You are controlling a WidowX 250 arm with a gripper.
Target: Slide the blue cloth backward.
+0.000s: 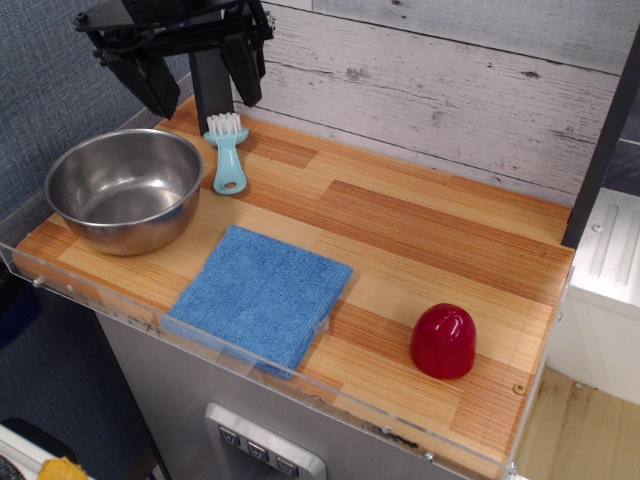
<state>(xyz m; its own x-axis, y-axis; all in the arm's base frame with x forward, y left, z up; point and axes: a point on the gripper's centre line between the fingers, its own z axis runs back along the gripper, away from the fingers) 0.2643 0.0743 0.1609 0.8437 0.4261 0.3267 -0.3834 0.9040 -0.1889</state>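
The blue cloth [260,295] lies flat and folded on the wooden tabletop, at the front, right of the steel bowl; its near edge reaches the clear front rim. My gripper [200,85] hangs at the back left, above the table and well behind the cloth. Its two black fingers [150,80] are spread apart and hold nothing.
A steel bowl [125,188] stands at the front left. A light-teal brush [228,152] with white bristles lies behind it, just below the gripper. A red dome-shaped object [443,341] sits at the front right. A clear acrylic rim [330,395] edges the wooden table [420,220]. A white plank wall stands behind.
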